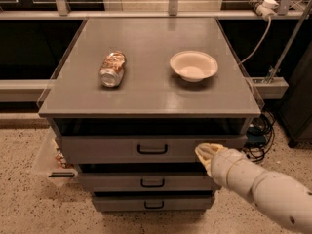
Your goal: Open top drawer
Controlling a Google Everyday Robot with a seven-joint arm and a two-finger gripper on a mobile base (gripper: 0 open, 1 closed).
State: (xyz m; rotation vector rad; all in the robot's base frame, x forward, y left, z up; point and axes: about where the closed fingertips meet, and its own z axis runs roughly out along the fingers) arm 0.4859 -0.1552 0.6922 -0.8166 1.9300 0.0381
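The top drawer (107, 149) is the widest grey front under the cabinet top, with a small black bracket handle (152, 149) at its centre. It stands a little out from the cabinet, with a dark gap above it. My gripper (205, 152) comes in from the lower right on a white arm. Its tip is in front of the drawer's right part, to the right of the handle and apart from it. Two narrower drawer fronts (152, 182) lie below.
A crushed can (112, 69) lies on its side on the grey cabinet top (151, 89), with a white bowl (193, 65) to its right. A clear plastic bin (51, 162) stands at the cabinet's left on the speckled floor. Cables (258, 130) hang at the right.
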